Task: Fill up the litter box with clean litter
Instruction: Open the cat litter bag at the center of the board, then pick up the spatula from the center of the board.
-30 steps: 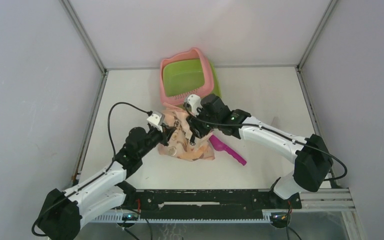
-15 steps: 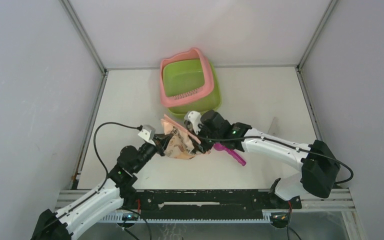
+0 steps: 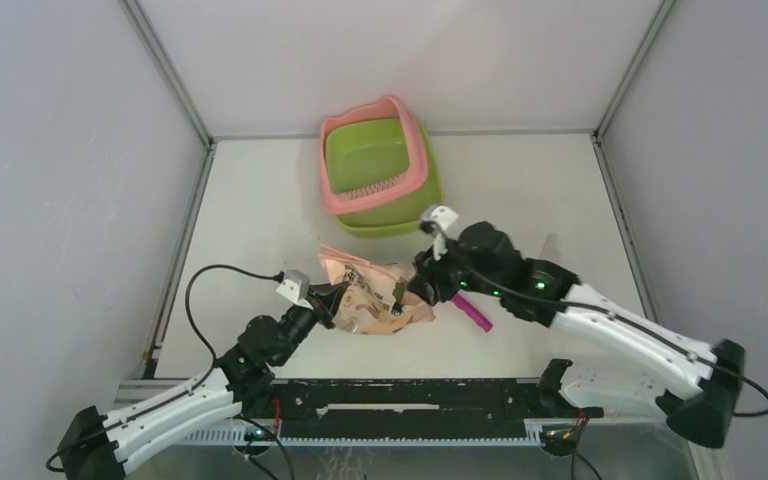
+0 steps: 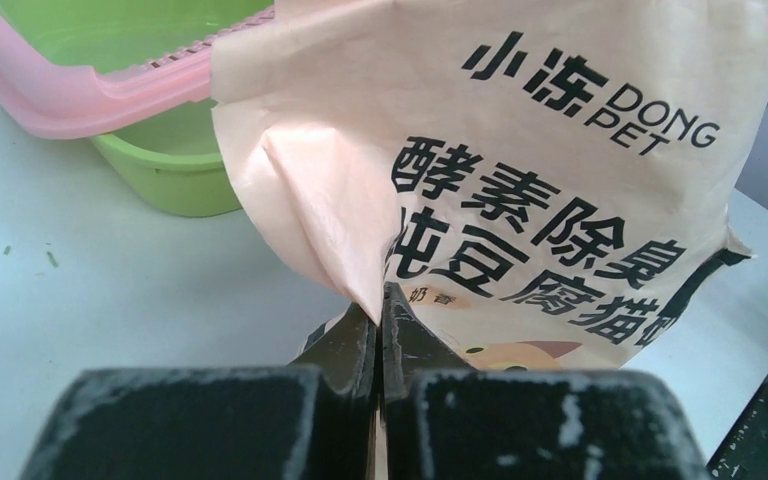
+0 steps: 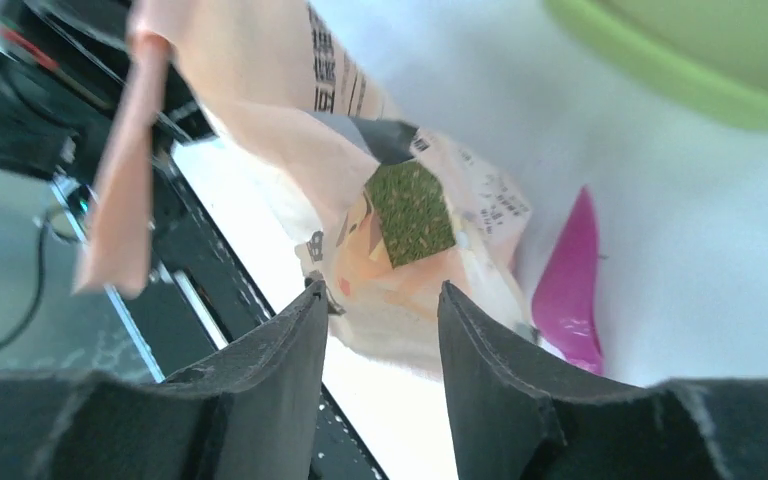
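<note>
The right hand point(image 5: 380, 300) has released the bag point(image 3: 370, 295) and hangs open beside it — only the left hand point(image 4: 380, 320) stays pinched on a fold, well short of the empty litter box point(image 3: 370, 150) across the bench point(image 3: 250, 200).

White table point(image 3: 260, 200), pretty plain. The litter box point(image 3: 365, 155) sits at the far edge, roughly in the middle. Down toward the near edge, a bit left of centre, there's a peach printed bag point(image 3: 365, 300); can't tell if it's fully resting on the table. A magenta scoop point(image 3: 472, 312) lies flat just right of it. The left wrist view also shows a couple of tiny green specks point(image 4: 50, 258) on the table.
</note>
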